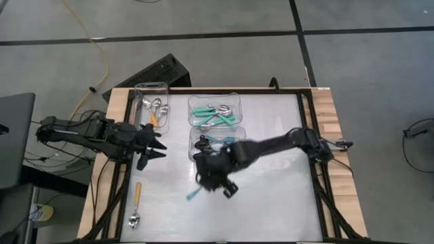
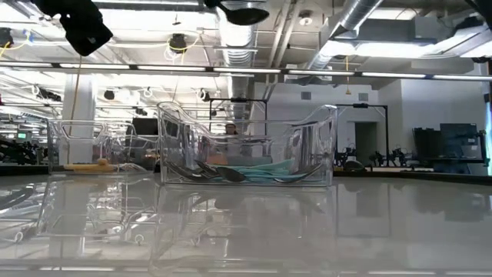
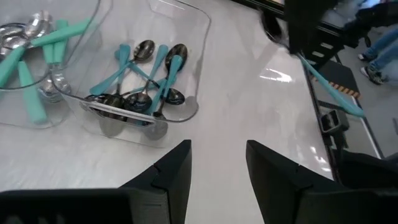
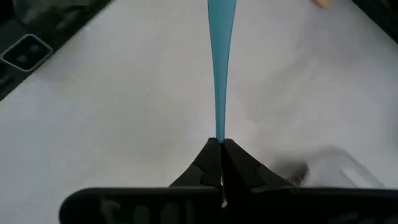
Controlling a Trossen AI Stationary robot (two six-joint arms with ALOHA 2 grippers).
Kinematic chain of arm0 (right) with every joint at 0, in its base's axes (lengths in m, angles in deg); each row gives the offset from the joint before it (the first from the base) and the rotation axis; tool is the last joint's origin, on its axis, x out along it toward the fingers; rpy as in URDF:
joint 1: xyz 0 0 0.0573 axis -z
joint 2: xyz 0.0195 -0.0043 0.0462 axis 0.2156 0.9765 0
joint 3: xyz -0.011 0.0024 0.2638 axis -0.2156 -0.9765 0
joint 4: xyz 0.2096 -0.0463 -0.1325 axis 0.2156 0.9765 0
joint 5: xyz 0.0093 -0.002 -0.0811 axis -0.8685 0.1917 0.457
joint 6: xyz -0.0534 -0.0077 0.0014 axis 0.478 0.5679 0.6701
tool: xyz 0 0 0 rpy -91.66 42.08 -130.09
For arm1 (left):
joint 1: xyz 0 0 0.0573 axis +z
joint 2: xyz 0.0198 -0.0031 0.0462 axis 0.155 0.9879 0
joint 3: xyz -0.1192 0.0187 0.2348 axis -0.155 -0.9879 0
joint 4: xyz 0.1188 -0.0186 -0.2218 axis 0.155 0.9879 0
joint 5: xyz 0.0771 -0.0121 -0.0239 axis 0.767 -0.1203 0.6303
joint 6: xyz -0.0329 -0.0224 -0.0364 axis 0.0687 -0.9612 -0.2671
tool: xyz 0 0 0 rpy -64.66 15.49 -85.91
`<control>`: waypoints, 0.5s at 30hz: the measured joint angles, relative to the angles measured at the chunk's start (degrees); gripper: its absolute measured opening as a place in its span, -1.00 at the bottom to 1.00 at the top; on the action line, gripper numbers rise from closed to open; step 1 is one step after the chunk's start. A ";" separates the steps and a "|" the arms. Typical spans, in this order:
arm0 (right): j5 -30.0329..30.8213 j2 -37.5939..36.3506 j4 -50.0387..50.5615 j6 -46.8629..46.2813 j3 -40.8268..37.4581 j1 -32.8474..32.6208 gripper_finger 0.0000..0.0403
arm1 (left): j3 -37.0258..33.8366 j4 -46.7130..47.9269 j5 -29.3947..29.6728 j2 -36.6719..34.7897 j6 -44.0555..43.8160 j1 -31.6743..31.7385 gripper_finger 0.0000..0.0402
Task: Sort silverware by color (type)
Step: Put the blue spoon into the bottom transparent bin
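My right gripper [image 1: 215, 177] hangs over the middle of the table, just near of the tubs, shut on a teal-handled spoon [image 1: 193, 195]. Its black bowl [image 2: 242, 11] shows high above the table in the low view. My left gripper [image 1: 157, 148] is open over the table's left part and touches nothing. Three clear tubs stand at the far side. One [image 1: 150, 88] holds orange-handled silver spoons. The second [image 1: 234, 102] holds teal-handled silver ones. The third [image 3: 186, 115] holds teal-handled black ones. An orange-handled silver spoon [image 1: 135, 203] lies flat near the table's near left corner. My right gripper pinches the spoon between its two fingertips at the narrow end of the teal handle [image 4: 219, 132]. The fingers slant down from the table's far right. The handle [image 4: 217, 56] sticks straight out beyond the fingertips toward the near left. The spoon is lifted clear of the table.
The white table top [image 1: 271, 196] is bare on its right half and along the near edge. Wooden strips and dark rails [image 1: 319, 176] border the left and right sides. The right arm [image 1: 278, 144] stretches across the table from the right.
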 joint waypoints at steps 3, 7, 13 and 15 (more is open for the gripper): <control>0.09 -2.02 2.84 -2.09 0.00 3.65 -0.89 | 0.00 0.66 -1.71 0.01 -0.73 0.00 -0.32; 0.24 -2.30 4.50 -6.01 0.00 9.47 -0.89 | 0.00 2.85 -1.94 0.59 -2.58 -0.77 -0.32; 1.46 2.68 6.54 -10.58 -0.09 16.28 -0.90 | 0.02 3.16 -1.33 2.73 -2.99 -4.60 -0.32; 2.79 4.52 7.33 -11.79 -0.07 17.43 -0.90 | 0.02 3.12 -0.67 3.58 -3.03 -5.78 -0.32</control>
